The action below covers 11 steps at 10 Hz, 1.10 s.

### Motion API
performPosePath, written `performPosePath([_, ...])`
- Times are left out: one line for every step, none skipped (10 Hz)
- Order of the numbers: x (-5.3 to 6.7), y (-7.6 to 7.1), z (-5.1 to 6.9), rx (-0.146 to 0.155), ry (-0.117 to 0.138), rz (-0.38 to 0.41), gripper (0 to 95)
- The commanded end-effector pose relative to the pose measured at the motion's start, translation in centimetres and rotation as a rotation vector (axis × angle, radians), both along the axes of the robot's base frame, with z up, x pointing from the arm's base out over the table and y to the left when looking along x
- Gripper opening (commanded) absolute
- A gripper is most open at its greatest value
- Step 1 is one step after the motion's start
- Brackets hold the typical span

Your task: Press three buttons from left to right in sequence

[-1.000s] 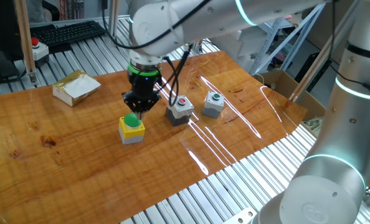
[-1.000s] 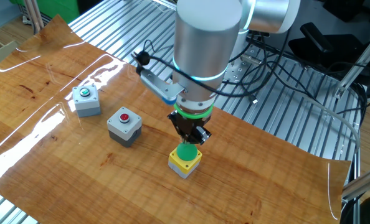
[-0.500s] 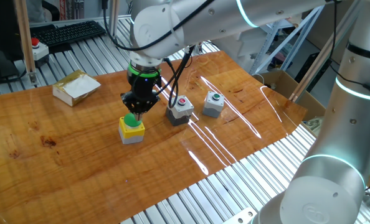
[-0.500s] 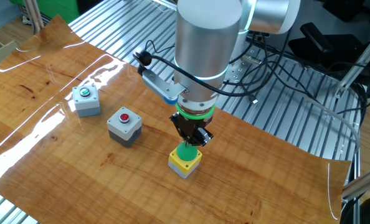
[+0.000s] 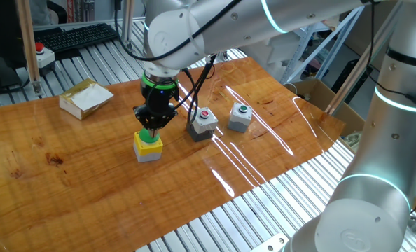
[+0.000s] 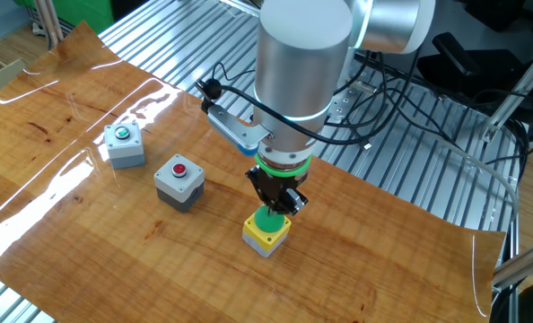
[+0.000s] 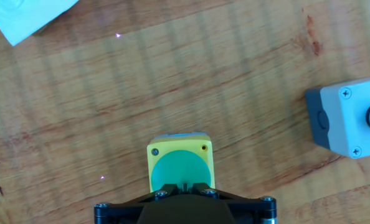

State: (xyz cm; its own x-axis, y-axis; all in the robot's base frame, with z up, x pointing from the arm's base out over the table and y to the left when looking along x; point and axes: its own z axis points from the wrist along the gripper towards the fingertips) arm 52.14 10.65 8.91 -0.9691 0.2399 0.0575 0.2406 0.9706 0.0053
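Over the leftmost unit, the yellow box w/ green dome (image 6: 267, 222), jaws (image 6: 276, 205) sit right on top, gap can't be told, so step one's barely underway w/ red-button box (image 6: 179, 180) & green-button box (image 6: 125, 144) untouched further along the tabletop (image 6: 87, 260).

Glossy orange-brown wooden tabletop (image 5: 89, 175) on ribbed aluminium slat bench (image 6: 410, 193); black keyboard (image 5: 75, 36) behind, brown cardboard box (image 5: 320, 94) beside, light streaks glare.
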Motion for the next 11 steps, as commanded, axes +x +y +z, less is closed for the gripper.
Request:
performPosePath([0.1,0.0,-0.3,0.001,-0.003,0.000,0.0])
performPosePath([0.1,0.1,-0.4,0.000,-0.006,0.000,0.0])
performPosePath([0.3,0.3,-0.7,-0.001,-0.012,-0.004,0.0])
performPosePath([0.3,0.3,-0.7,-0.004,-0.010,-0.003,0.0])
performPosePath([0.3,0.3,-0.7,-0.002,-0.012,-0.005,0.0])
performPosePath([0.3,0.3,-0.6,-0.003,-0.007,-0.003,0.0])
performPosePath([0.4,0.2,-0.3,-0.005,0.000,0.000,0.0])
performPosePath([0.4,0.2,0.3,-0.004,0.010,0.004,0.0])
performPosePath([0.3,0.0,1.1,-0.005,0.022,0.011,0.0])
performPosePath([0.2,-0.2,1.4,-0.006,0.022,0.013,0.0])
performPosePath([0.1,-0.3,1.8,-0.013,0.019,0.013,0.0])
